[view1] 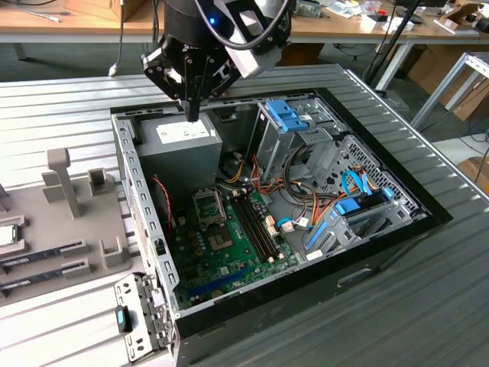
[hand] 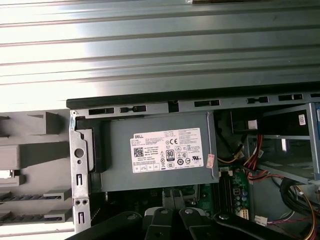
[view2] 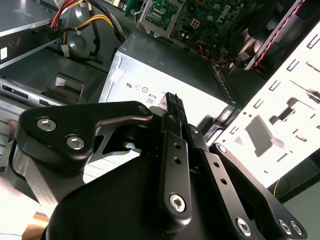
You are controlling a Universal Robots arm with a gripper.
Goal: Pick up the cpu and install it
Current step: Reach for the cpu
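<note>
cpu (view1: 7, 234): small flat square with a pale silvery top, lying flat on the grey fixture tray (view1: 76, 229) at the exterior view's left edge, partly cut off by the frame. Memory sticks (view1: 38, 256) lie in tray slots just beside it, and the tray's upright posts (view1: 61, 180) stand near it. Space above the cpu is open.

The case side wall (view1: 137, 206) stands between the tray and the motherboard (view1: 229, 245). The metal-framed socket (view1: 208, 205) sits on the board, hemmed by the power supply (view1: 179, 145) on one side and the memory slots (view1: 256, 222) on the other. Red cables (view1: 164, 200) run along the wall near it. A blue-tabbed drive cage (view1: 286, 115) sits further toward the exterior view's right.

The gripper (view1: 192, 113) is well apart from the cpu, pointing down over the power supply's labelled top near the case's edge. In the second wrist view the gripper (view2: 175, 102) has its fingers pressed together with nothing between them. Whether the tip touches the box can't be told. A ribbed metal table (view1: 69, 99) surrounds the case.
</note>
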